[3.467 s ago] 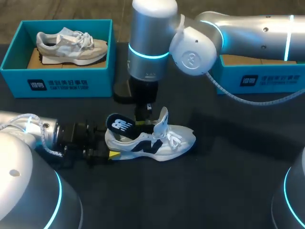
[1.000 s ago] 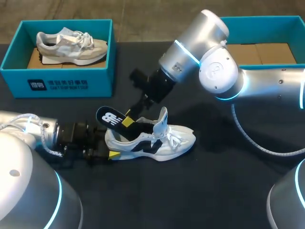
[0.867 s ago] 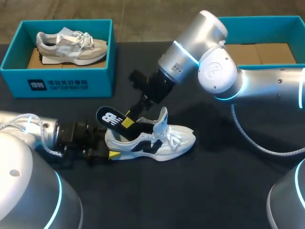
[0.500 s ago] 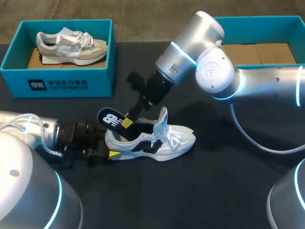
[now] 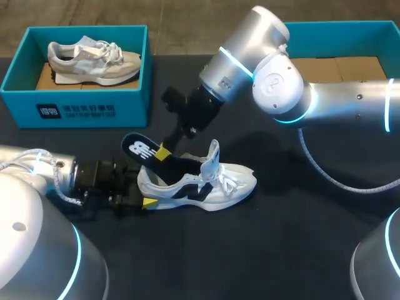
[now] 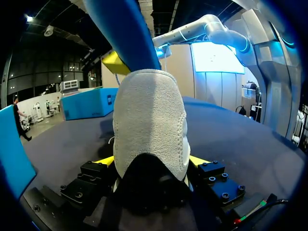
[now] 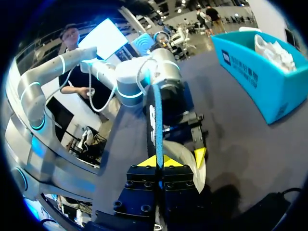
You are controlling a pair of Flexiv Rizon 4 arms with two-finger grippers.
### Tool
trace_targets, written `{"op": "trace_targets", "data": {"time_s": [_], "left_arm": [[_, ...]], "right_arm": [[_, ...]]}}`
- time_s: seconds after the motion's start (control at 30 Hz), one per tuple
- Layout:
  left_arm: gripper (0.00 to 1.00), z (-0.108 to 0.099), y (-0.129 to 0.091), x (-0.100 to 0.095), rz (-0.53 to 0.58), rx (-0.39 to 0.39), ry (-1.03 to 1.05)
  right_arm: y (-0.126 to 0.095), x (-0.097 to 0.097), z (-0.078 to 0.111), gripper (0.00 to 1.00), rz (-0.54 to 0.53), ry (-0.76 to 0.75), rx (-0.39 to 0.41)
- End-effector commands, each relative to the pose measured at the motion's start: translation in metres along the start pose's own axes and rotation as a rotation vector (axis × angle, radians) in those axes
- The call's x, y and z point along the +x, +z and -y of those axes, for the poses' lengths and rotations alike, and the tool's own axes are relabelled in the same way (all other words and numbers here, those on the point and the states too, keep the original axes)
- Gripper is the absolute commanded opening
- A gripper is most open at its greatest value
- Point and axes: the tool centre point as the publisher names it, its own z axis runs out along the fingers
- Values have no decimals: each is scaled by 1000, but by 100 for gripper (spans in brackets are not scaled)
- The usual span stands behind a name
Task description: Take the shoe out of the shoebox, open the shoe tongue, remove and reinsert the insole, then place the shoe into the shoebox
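Pins the white sneaker to the table by its heel with the left gripper. Yellow tips pressed against either side of the heel counter, closed on it, most likely to stop any lifting or sliding of the shoe during the insole's withdrawal. Rests on its sole, toe toward the right shoebox, tongue pulled up and forward to spread the mouth wide.

Pinches the dark blue insole with the right gripper, reaching in from above at a slant. Fingers nearly together, clamped on the thin sheet from both faces, toward its heel half. Rises heel end first out of the shoe's mouth, tilted up over the heel and the left gripper, forepart apparently inside, under the tongue. Judged about half drawn. Slanted grip probably chosen to slide the insole back along the shoe's length rather than fold it.

Leaves untouched, well apart at the far left, a second teal shoebox with a grey sneaker inside. Shows bare cardboard in the right shoebox, presumably the white sneaker's final place after reinsertion.
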Motion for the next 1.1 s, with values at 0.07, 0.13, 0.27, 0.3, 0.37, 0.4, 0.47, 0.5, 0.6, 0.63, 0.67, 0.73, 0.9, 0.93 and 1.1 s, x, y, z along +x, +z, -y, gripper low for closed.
{"op": "trace_targets", "data": {"time_s": [0.07,0.13,0.27,0.3,0.37,0.4,0.47,0.5,0.6,0.63,0.67,0.73,0.9,0.93,1.1], "left_arm": [[0,-4,-1,1,1,0,1],[0,-4,-1,1,1,0,1],[0,-4,-1,1,1,0,1],[0,-4,-1,1,1,0,1],[0,-4,-1,1,1,0,1],[0,-4,-1,1,1,0,1],[0,-4,-1,1,1,0,1],[0,-4,-1,1,1,0,1],[0,-4,-1,1,1,0,1],[0,-4,-1,1,1,0,1],[0,-4,-1,1,1,0,1],[0,-4,-1,1,1,0,1],[0,-4,-1,1,1,0,1],[0,-4,-1,1,1,0,1],[0,-4,-1,1,1,0,1]], "right_arm": [[-16,4,-24,0,49,-17,-24],[-23,4,-37,0,85,-29,-62],[-37,5,-61,0,134,-55,-114],[-40,5,-67,0,150,-56,-120],[-46,6,-78,0,166,-74,-149],[-49,7,-84,0,189,-70,-145],[-53,7,-90,0,211,-80,-157],[-53,7,-90,0,211,-80,-157],[-53,7,-90,0,211,-80,-157],[-53,7,-90,0,211,-80,-157],[-53,7,-90,0,211,-80,-157],[-53,7,-90,0,211,-80,-157],[-53,7,-90,0,211,-80,-157],[-53,7,-90,0,211,-80,-157],[-62,6,-91,0,229,-55,-188]]}}
